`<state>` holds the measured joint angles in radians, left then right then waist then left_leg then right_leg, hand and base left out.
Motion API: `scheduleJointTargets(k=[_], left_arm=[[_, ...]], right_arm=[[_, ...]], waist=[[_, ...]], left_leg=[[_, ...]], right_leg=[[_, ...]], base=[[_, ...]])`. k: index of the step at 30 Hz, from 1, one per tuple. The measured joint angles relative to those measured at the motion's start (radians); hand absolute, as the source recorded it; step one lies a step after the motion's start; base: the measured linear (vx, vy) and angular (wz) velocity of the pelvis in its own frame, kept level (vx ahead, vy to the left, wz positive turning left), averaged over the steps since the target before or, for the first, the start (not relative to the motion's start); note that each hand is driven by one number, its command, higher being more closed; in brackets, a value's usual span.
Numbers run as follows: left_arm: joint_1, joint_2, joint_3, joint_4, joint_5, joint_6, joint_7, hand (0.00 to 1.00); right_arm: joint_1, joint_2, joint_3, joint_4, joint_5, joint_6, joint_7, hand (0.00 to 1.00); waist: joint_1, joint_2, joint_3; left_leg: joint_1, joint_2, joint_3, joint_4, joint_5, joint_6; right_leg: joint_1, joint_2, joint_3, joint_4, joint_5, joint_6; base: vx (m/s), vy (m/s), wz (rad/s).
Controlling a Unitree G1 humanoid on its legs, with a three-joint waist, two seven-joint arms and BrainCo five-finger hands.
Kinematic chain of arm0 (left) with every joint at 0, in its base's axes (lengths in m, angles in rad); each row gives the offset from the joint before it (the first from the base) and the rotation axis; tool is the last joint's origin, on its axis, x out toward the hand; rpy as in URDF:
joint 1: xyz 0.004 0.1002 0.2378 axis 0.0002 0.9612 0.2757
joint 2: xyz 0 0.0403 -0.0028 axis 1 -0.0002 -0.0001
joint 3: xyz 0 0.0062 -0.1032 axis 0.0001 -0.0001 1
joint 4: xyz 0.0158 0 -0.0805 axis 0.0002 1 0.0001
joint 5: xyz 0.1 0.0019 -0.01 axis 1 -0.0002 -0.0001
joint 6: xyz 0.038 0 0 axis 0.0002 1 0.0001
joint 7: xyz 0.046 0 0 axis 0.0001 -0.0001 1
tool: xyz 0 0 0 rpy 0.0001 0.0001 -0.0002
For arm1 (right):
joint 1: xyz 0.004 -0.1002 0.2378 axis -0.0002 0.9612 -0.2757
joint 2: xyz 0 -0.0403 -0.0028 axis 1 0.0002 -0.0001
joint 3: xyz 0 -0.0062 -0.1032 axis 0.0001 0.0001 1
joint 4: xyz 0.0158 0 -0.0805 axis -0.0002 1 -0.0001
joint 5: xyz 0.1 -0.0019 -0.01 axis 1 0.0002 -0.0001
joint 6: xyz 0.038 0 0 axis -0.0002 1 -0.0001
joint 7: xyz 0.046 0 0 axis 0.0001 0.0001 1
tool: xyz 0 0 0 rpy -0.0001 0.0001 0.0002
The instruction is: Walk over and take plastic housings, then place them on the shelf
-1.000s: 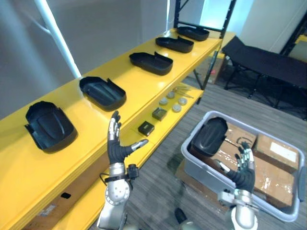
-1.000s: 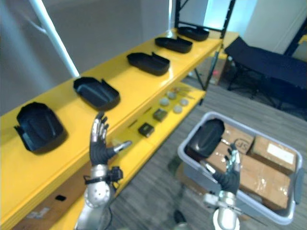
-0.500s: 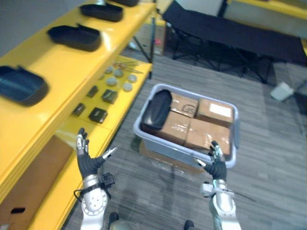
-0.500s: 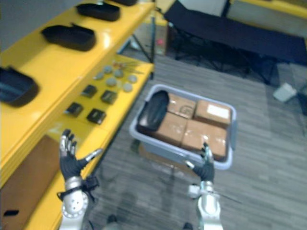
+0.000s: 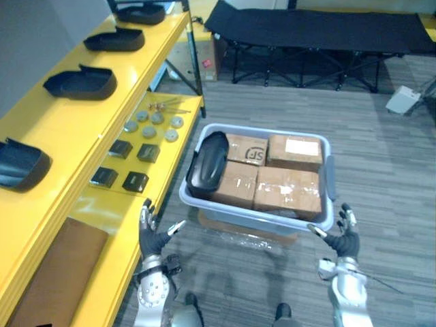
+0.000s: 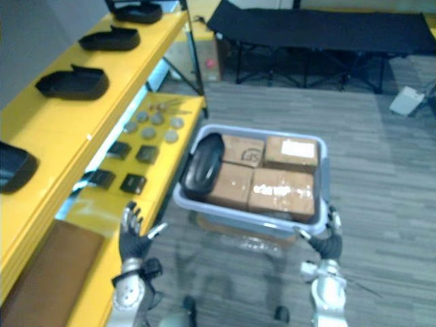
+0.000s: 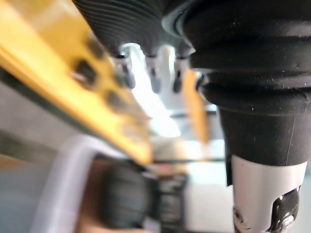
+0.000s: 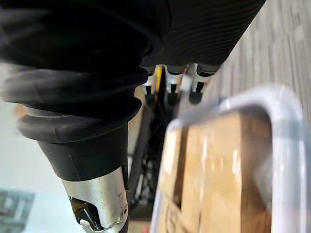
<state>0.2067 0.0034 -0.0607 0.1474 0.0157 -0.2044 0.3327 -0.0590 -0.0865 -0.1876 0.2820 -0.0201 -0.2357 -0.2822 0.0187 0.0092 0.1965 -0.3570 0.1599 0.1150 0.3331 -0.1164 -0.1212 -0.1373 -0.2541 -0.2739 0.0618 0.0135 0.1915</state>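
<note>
1. The black plastic housing [image 5: 208, 160], a long rounded shell, lies inside the pale grey plastic bin [image 5: 259, 218]. It sits along the bin's left wall, touching the brown cardboard boxes [image 5: 286, 187] that take up the remaining space in the bin.
2. The bin stands on brown cardboard on the grey wood-pattern floor [image 5: 381, 157], just right of the yellow shelf [image 5: 68, 126].
3. We see the left hand [image 5: 151, 235] raised near the bin's near left corner, beside the shelf's lower level. Its fingers are straight and spread, the thumb is held apart, and it holds nothing.
4. We see the right hand [image 5: 340, 235] raised close to the bin's near right corner. Its fingers are also straight and apart, with nothing in the palm. In the right wrist view the fingertips [image 8: 168, 95] point ahead beside the bin's rim. We cannot tell whether the hand touches the bin.
5. Four shelf housings, black and of the same kind, lie in a row on the shelf's top level, well apart from one another. They are listed here from near to far:
   - first [image 5: 20, 163]
   - second [image 5: 80, 82]
   - third [image 5: 114, 39]
   - fourth [image 5: 142, 11]
6. The shelf's lower level carries the following items:
   - small black square blocks [image 5: 135, 181]
   - a cluster of round grey discs [image 5: 149, 131], farther along
   - a flat brown board [image 5: 54, 269] at the near end
7. A black folding cot [image 5: 320, 27] stands across the far side of the floor. A small white object [image 5: 402, 99] lies on the floor at the far right.
</note>
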Motion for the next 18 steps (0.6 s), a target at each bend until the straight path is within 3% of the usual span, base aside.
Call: scheduleJointTargets(k=[6,11,18], left_arm=[[-0.065,0.018,0.021,0.157,0.116,0.033,0.028,0.0],[-0.109,0.033,0.021,0.23,0.121,0.03,0.107,0.0],[-0.144,0.033,0.023,0.457,0.096,0.03,0.114,0.0]], right_arm=[[-0.304,-0.035,0.0,0.158,0.008,0.021,-0.07,0.0],[-0.559,-0.101,-0.005,0.297,0.035,0.046,-0.136,0.0],[-0.963,-0.243,-0.018,0.599,0.144,0.05,-0.177,0.0]], waist=[[0.033,0.013,0.063],[0.059,0.012,0.131],[0.093,0.019,0.222]], left_leg=[[-0.092,-0.009,0.002,0.088,-0.041,0.017],[-0.129,-0.013,-0.009,0.103,-0.042,0.021],[-0.153,-0.013,-0.027,0.11,-0.035,0.029]], right_leg=[[-0.021,0.0,0.004,-0.069,0.058,0.007],[-0.043,-0.001,0.004,-0.077,0.076,0.005],[-0.056,0.007,0.001,-0.079,0.109,-0.009]], base=[[-0.04,0.094,-0.03],[-0.06,0.019,0.02],[-0.05,0.01,0.04]])
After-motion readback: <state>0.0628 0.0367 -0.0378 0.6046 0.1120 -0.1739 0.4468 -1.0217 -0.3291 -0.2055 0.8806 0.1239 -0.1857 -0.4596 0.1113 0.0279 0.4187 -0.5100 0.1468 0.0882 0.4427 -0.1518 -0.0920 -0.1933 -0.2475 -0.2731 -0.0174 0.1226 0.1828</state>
